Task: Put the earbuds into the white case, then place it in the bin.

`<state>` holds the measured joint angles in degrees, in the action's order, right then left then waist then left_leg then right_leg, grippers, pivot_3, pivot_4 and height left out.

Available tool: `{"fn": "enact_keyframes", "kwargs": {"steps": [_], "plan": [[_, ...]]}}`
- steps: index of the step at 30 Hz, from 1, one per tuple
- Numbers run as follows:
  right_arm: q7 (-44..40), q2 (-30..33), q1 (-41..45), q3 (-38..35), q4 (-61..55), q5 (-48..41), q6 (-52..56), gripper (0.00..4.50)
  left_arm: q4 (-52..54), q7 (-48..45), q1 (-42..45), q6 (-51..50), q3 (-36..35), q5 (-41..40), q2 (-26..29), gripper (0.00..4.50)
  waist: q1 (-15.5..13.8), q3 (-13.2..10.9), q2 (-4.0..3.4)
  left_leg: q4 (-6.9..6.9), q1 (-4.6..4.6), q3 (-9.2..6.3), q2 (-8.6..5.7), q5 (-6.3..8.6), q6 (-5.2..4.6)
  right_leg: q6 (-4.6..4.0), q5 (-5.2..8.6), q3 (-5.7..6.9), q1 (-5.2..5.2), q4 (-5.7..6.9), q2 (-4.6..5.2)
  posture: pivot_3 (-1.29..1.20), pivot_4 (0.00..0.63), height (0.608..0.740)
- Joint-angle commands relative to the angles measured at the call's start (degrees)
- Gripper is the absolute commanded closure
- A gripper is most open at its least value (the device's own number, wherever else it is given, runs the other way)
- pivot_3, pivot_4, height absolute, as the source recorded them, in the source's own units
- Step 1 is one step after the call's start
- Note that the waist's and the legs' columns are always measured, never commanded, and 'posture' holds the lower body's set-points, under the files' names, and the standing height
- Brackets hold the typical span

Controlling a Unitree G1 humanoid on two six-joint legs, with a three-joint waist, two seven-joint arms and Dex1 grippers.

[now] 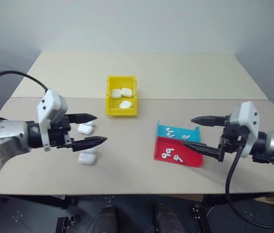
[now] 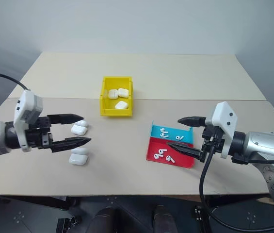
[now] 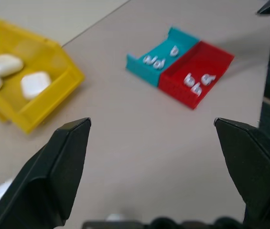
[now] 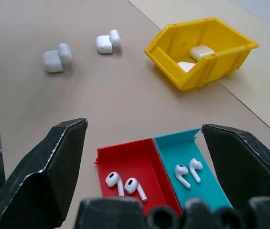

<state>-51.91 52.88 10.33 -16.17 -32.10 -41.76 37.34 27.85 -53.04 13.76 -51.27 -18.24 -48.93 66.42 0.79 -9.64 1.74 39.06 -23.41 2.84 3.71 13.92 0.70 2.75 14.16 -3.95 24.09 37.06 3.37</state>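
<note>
Three pairs of earbuds (image 4: 125, 183) lie in a red and blue tray (image 2: 173, 158), right of the yellow bin (image 1: 108, 103) and nearer the robot. The bin holds three closed white cases (image 1: 125, 104). Two open white cases (image 2: 79, 129) sit left of the bin, nearer the robot. Left gripper (image 1: 95, 130) hangs above them, fingers wide, empty. Right gripper (image 2: 175, 132) over the tray, fingers spread, empty.

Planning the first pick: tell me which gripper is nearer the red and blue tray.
Right. The right gripper hangs open at the tray, over its right edge. The left gripper is open across the table, beside the two open white cases.
</note>
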Motion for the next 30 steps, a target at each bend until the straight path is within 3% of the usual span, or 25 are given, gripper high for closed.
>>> {"fn": "enact_keyframes", "kwargs": {"steps": [1,4,7,9,13,21,25,30], "plan": [[0.79,0.92,1.90,-0.39,-1.02,-0.66,0.65,0.04,-2.75,-2.89,0.15,-0.44,-0.48,3.64,5.44,0.00,-0.01,0.00,-0.01,-0.05,0.03,0.04,0.00,0.00,0.00,-0.01,0.00,-0.02,0.01,0.00,0.01,0.00,0.150,0.740],[1.22,0.82,1.86,-0.01,-1.47,-0.56,0.92,0.04,-4.36,-3.57,2.48,-3.86,3.64,4.93,10.39,0.00,-0.13,-0.01,0.01,-0.11,0.06,0.08,0.03,0.00,0.00,-0.06,0.04,-0.03,0.04,0.01,-0.02,0.00,0.150,0.740],[2.49,0.17,2.12,0.60,-1.72,-0.41,1.11,0.04,-5.21,-5.78,4.01,-2.41,6.71,6.71,11.98,0.00,-0.21,0.00,0.01,-0.12,0.03,0.12,0.02,0.00,0.01,-0.06,0.05,-0.03,0.05,-0.02,0.00,0.00,0.150,0.740],[3.35,-0.26,2.26,0.97,-1.82,-0.67,1.28,0.04,-5.15,-10.31,3.92,2.22,10.64,11.15,14.95,0.00,-0.14,-0.01,0.02,-0.13,-0.03,0.14,0.02,0.00,0.01,-0.06,0.06,-0.03,0.10,-0.02,0.01,0.00,0.150,0.740],[3.58,-0.54,1.35,1.41,-2.89,-0.76,0.88,0.04,-5.04,-15.67,9.88,-0.06,18.52,13.35,17.75,0.00,-0.15,-0.02,0.03,-0.17,-0.08,0.17,0.02,0.00,0.01,-0.09,0.07,-0.04,0.18,-0.02,0.00,0.00,0.150,0.740],[5.32,-2.02,0.88,2.45,-4.19,-0.65,0.83,0.04,-12.83,-16.40,22.90,-6.90,28.31,19.26,12.85,0.00,-0.16,-0.01,0.05,-0.15,-0.08,0.13,0.01,0.00,0.00,-0.08,0.08,-0.04,0.16,0.02,-0.03,0.00,0.150,0.740],[5.18,-2.90,1.31,4.07,-3.63,0.01,-0.07,0.04,-20.33,-18.67,24.18,12.23,31.13,28.48,6.77,0.00,-0.27,-0.01,0.05,-0.13,-0.10,0.14,0.01,0.01,0.00,-0.08,0.08,-0.03,0.15,0.00,-0.02,0.00,0.150,0.740],[5.41,-3.61,2.05,5.25,-3.82,0.76,-0.39,0.04,-35.87,-27.89,38.31,15.99,42.85,41.84,0.50,0.00,-0.84,-0.01,0.11,-0.07,-0.14,0.13,0.00,0.00,0.00,-0.09,0.07,-0.02,0.15,0.03,-0.04,0.00,0.150,0.740]]}}
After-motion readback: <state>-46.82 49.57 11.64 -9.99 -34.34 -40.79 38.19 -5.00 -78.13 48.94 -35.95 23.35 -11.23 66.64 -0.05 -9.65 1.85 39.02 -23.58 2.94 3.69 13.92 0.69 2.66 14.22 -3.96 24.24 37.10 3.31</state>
